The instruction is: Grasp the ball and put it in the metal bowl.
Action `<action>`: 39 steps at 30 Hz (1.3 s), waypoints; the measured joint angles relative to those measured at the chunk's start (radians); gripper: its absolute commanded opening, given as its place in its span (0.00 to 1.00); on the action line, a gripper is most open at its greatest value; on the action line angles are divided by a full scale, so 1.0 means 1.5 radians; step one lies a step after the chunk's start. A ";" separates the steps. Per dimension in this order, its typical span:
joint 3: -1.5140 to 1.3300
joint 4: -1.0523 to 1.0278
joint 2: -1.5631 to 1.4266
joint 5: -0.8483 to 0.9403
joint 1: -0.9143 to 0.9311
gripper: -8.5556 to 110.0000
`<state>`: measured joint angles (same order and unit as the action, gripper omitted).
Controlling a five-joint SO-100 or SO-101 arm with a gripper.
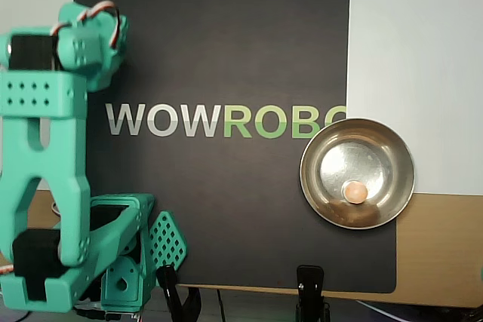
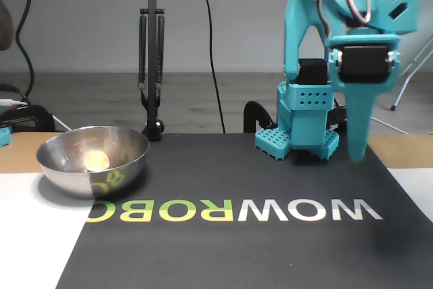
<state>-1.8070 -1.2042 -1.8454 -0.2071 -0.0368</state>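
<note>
The small peach ball (image 1: 355, 191) lies inside the metal bowl (image 1: 392, 148), near the bowl's lower middle in the overhead view. In the fixed view the ball (image 2: 97, 160) shows inside the bowl (image 2: 122, 157) at the left. My teal gripper (image 2: 357, 153) hangs point-down over the black mat at the right of the fixed view, far from the bowl. Its jaws look closed together and hold nothing. In the overhead view the gripper (image 1: 96, 62) sits at the upper left, seen from above.
A black mat (image 1: 226, 209) with WOWROBO lettering covers the table's middle. A white sheet (image 1: 415, 50) lies beside it, under part of the bowl. Black clamps (image 1: 311, 288) grip the mat's edge. The arm's base (image 1: 113, 262) stands at the lower left. A black stand (image 2: 151, 72) rises behind the bowl.
</note>
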 measured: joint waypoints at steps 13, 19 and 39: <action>-0.417 0.282 -0.358 0.054 -0.001 0.07; -0.585 0.368 -0.546 0.096 -0.002 0.07; -0.858 0.342 -1.006 0.162 0.001 0.07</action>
<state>-3.0940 -0.6918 -3.3548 0.0353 -0.0353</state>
